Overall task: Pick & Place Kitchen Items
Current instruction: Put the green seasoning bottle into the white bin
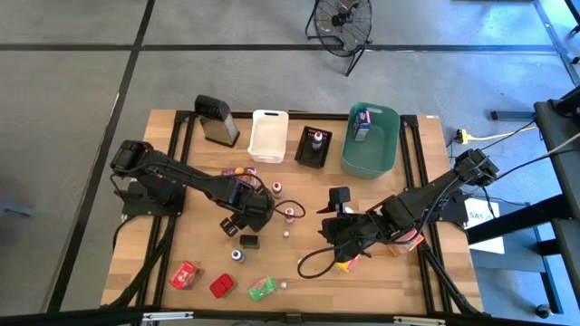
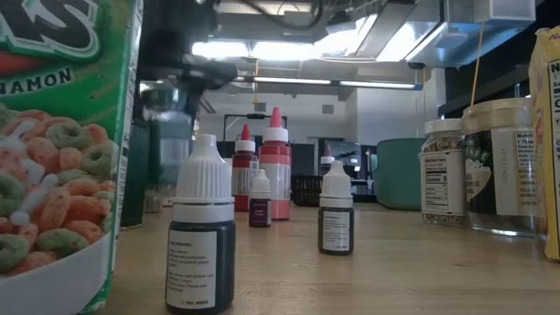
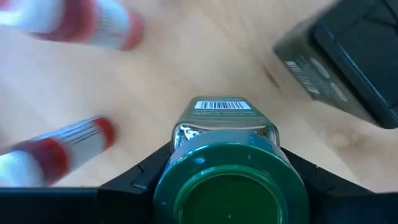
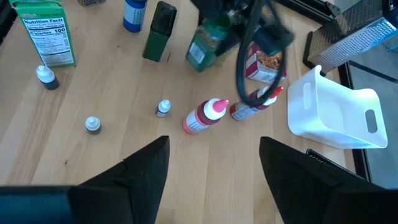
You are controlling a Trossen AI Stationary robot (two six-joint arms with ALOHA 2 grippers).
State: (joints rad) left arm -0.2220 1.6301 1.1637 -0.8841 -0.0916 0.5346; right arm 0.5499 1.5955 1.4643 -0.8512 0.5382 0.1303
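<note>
My left gripper (image 1: pixel 237 220) stands left of the table's middle, shut on a green-lidded jar (image 3: pixel 230 180) with a barcode label. In the right wrist view this jar (image 4: pixel 206 42) sits tilted under the dark gripper, beside a dark green box (image 4: pixel 158 31). My right gripper (image 4: pixel 214 146) hangs open right of the middle (image 1: pixel 328 228), with nothing between its fingers. On the wood below it stand two red-capped bottles (image 4: pixel 205 115) and small dropper bottles (image 4: pixel 163 107). Red packets (image 1: pixel 186 274) and a green packet (image 1: pixel 262 288) lie near the front edge. My left gripper pinches the jar just under its green lid (image 3: pixel 186 163), one finger (image 3: pixel 140 177) on each side. The fingers come from above, pointing steeply down. The jar hangs tilted below them. Whether its base touches the table, I cannot tell.
Along the far edge stand a grey grater (image 1: pixel 217 119), a white bin (image 1: pixel 268 134), a black bin (image 1: pixel 313 145) and a teal bin (image 1: pixel 372 140). The low view shows a cereal packet (image 2: pixel 61 149), dropper bottles (image 2: pixel 201 236) and jars (image 2: pixel 499 166) close to the front edge.
</note>
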